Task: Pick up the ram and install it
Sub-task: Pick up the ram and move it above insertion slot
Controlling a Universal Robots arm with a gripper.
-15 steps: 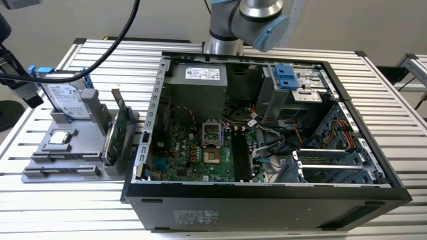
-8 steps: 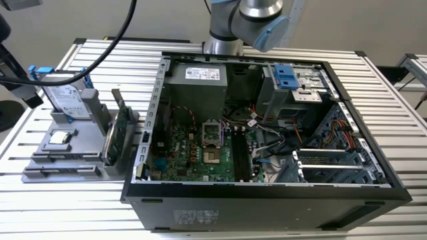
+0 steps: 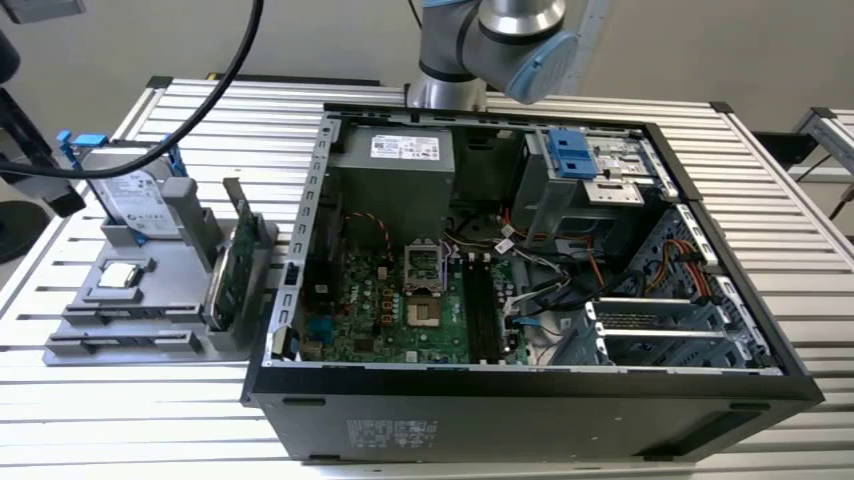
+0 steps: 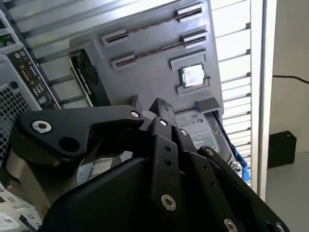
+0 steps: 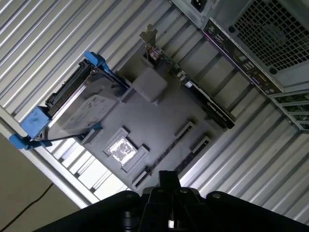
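The ram looks like the thin dark strip (image 4: 153, 25) standing on edge in a narrow slot of the grey fixture (image 5: 159, 121), also visible in the first wrist view (image 5: 169, 152). A second similar strip (image 4: 159, 48) sits in the slot beside it. In the exterior view these slots (image 3: 123, 320) are at the fixture's near end, left of the open computer case (image 3: 534, 380). My gripper (image 5: 169, 178) hangs well above the fixture, apart from it. Its black fingertips (image 4: 161, 107) are together with nothing between them.
The fixture also carries a silver hard drive with blue rails (image 5: 79, 104), a green expansion card on edge (image 3: 230, 270) and a square processor chip (image 4: 193, 76). Inside the case, black memory slots (image 3: 478, 310) lie on the green motherboard (image 3: 387, 310). Ribbed metal table (image 3: 107, 420) all around.
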